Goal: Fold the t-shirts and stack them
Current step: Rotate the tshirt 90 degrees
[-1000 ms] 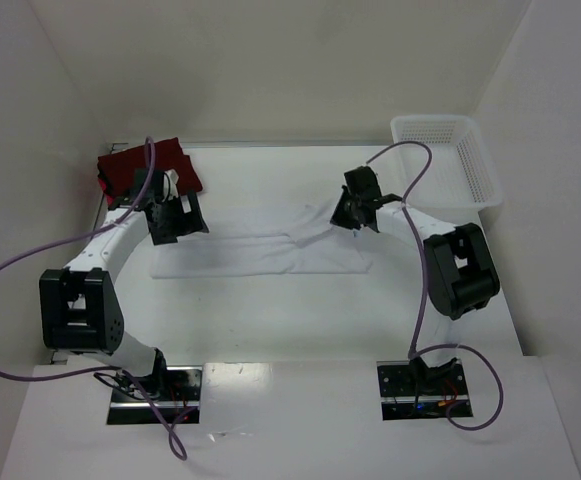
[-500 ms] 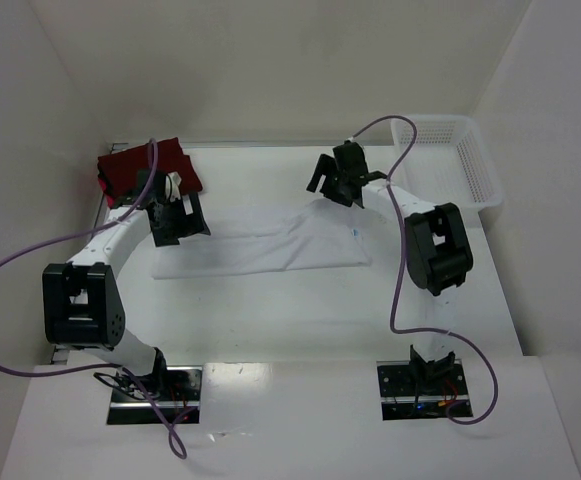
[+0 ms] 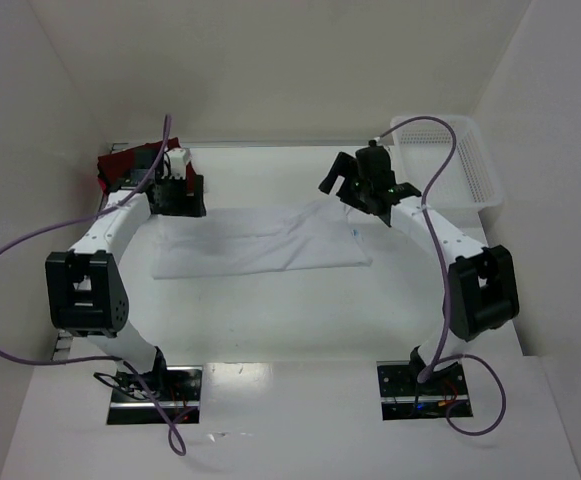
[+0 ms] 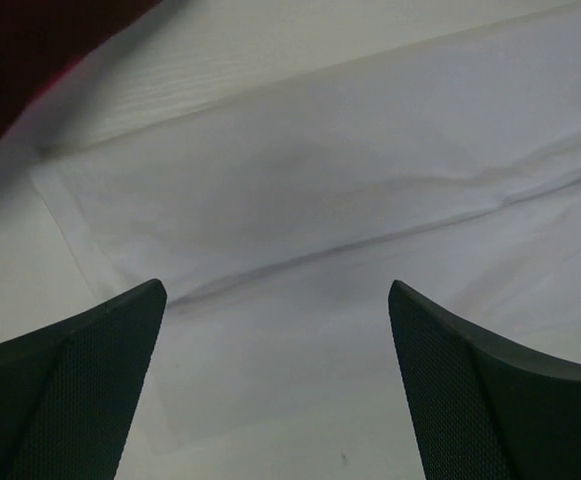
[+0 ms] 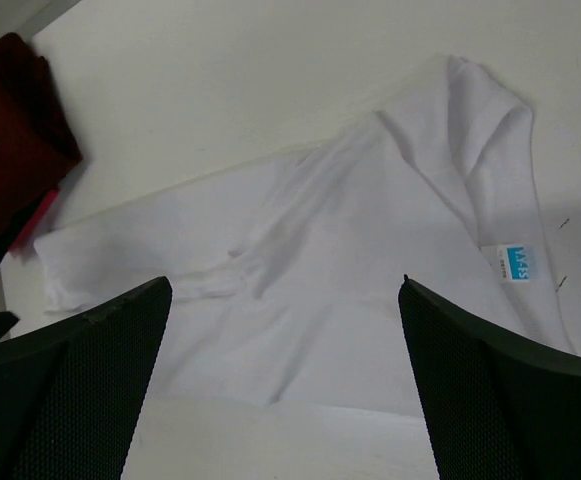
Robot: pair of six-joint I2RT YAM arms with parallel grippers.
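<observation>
The white shirt [image 3: 260, 242] is laid as a long, creased band across the middle of the table [image 3: 270, 310], with its label [image 5: 515, 262] at the 3 o'clock end. The red shirts [image 3: 130, 165] are piled at 10 o'clock, near the band's far left corner but parted from it by a strip of bare table. The basket [image 3: 482, 160] is set at 2 o'clock, well apart.

The left gripper [image 3: 175, 192] is held above the band's 10 o'clock corner. Its fingers are spread wide and nothing is caught between them. The right gripper [image 3: 355, 185] is raised over the far edge at about 1 o'clock, likewise spread and empty.

The folding of the white shirt is judged to be in hand: the cloth has been narrowed lengthwise but not yet shortened. For the next move, both grippers would need to be lowered onto one end or edge and closed on all the layers. That end would then be carried over evenly, so that a flat rectangle is made before it is stacked with the red shirts.
</observation>
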